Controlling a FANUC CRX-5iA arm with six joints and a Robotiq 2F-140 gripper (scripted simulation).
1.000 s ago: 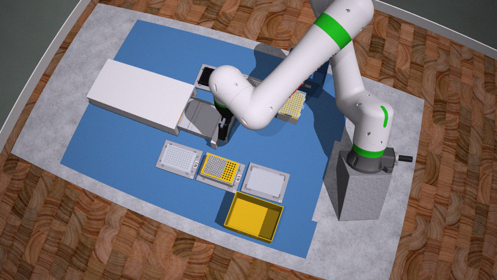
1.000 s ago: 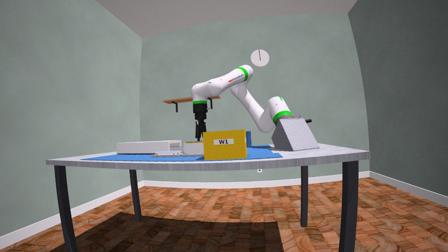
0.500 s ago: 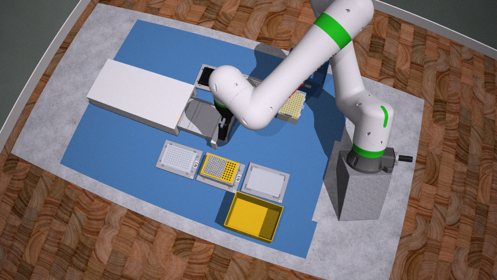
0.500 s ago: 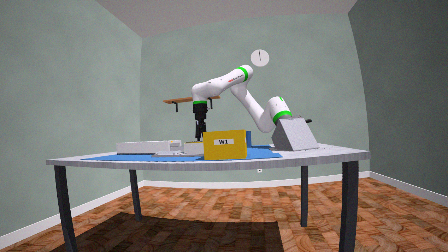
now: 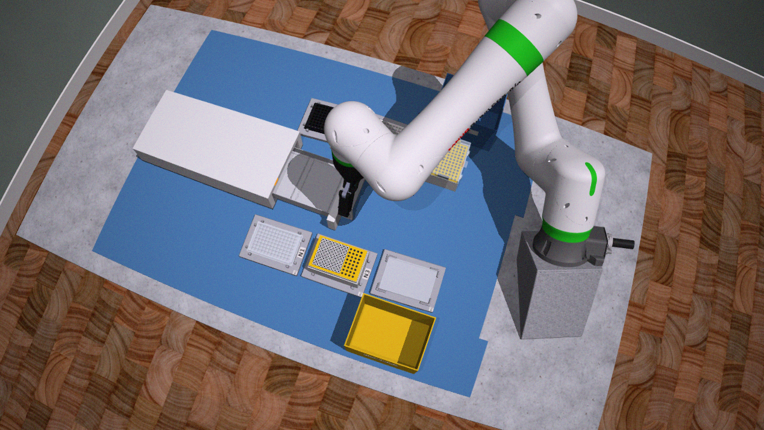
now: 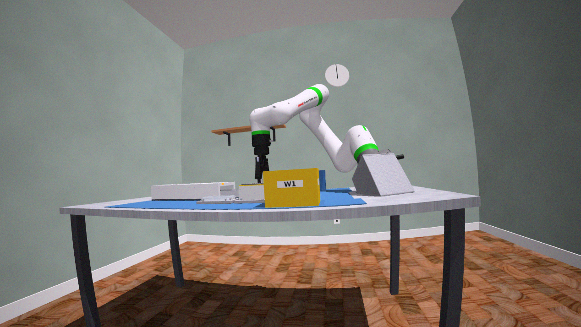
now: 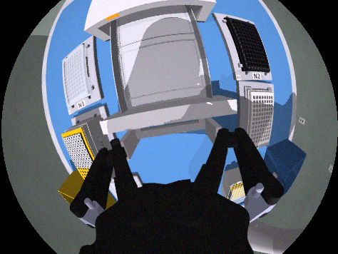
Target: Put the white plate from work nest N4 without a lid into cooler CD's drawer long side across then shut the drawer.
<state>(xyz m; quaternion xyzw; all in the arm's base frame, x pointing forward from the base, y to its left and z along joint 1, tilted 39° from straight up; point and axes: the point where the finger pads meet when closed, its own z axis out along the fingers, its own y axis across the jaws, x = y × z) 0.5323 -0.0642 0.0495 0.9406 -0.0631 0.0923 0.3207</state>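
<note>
arm: you have 1, bent down over the open drawer (image 5: 305, 184).
pincer: 1 (image 5: 342, 206), pointing straight down and pinching the drawer's bar handle (image 7: 162, 130); the fingers stand fairly wide on it.
cooler: 1 white box (image 5: 213, 144) on the blue mat; 1 drawer pulled out toward the arm's base, its floor bare grey with ribs.
lamp: 1 (image 7: 112, 16), lit amber, on the cooler's front edge.
near-row nests: you count 3: N1 with a pale welled plate (image 5: 275, 241), N3 with a yellow tip box (image 5: 339, 258), and the third empty.
white plate: lies flat in its grey nest, beside N2 and well apart from the pincer; white top, rectangular, with a grid of wells.
far-row plates: a black one (image 5: 319, 116) and a yellowish one (image 5: 451, 162) show, with the white plate between them.
bins: 2 on the worktop (image 6: 426, 201): yellow W1 (image 5: 422, 341) just beside the empty near-row nest, and a blue one (image 6: 322, 178) behind it.
</note>
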